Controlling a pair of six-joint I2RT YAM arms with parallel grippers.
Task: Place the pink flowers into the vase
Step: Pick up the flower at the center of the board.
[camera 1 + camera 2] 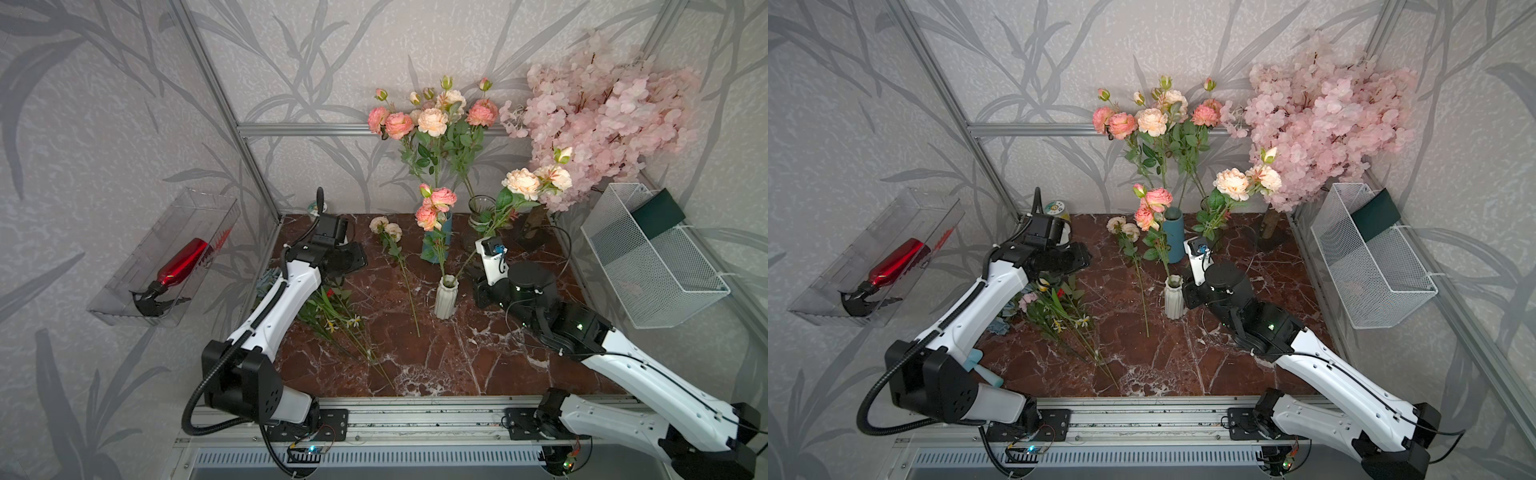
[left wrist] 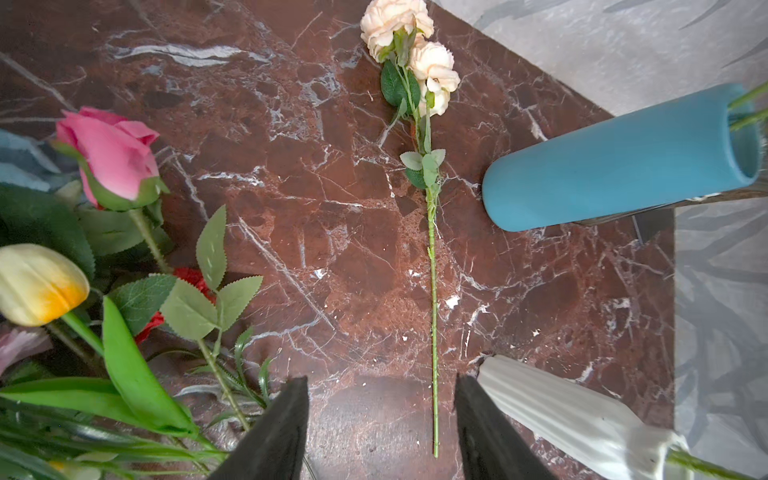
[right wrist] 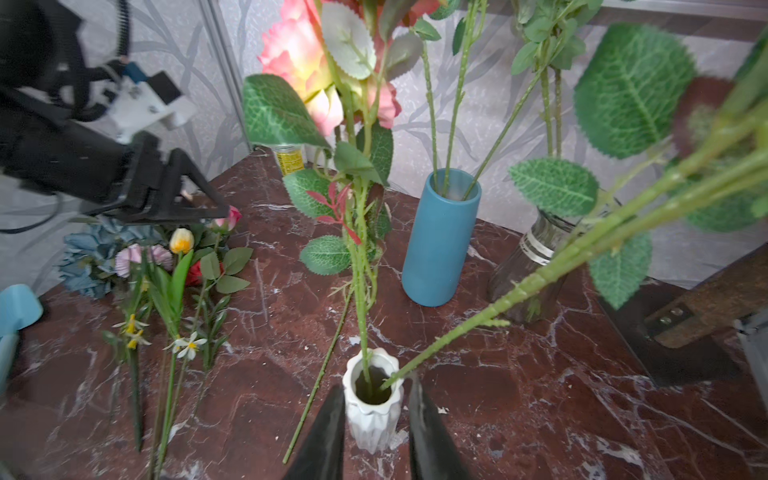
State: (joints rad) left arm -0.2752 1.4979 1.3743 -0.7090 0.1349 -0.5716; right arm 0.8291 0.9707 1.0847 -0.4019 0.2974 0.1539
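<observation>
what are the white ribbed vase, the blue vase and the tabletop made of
The white ribbed vase: likely glazed ceramic, glossy fluted sides. The blue vase: matte, smooth, probably ceramic or coated metal. The tabletop: red-brown marble look, white veins, polished, possibly printed.

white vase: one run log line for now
white vase: two pink flowers in | third stem: flat on table | right jaws: beside vase, not gripping it | left jaws: open over stem

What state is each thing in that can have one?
white ribbed vase: upright, holding two flower sprays.
blue vase: upright, not empty.
peach flower spray: lying flat on marble table.
left end effector: open, empty.
right end effector: to the right of white ribbed vase, not gripping it.
</observation>
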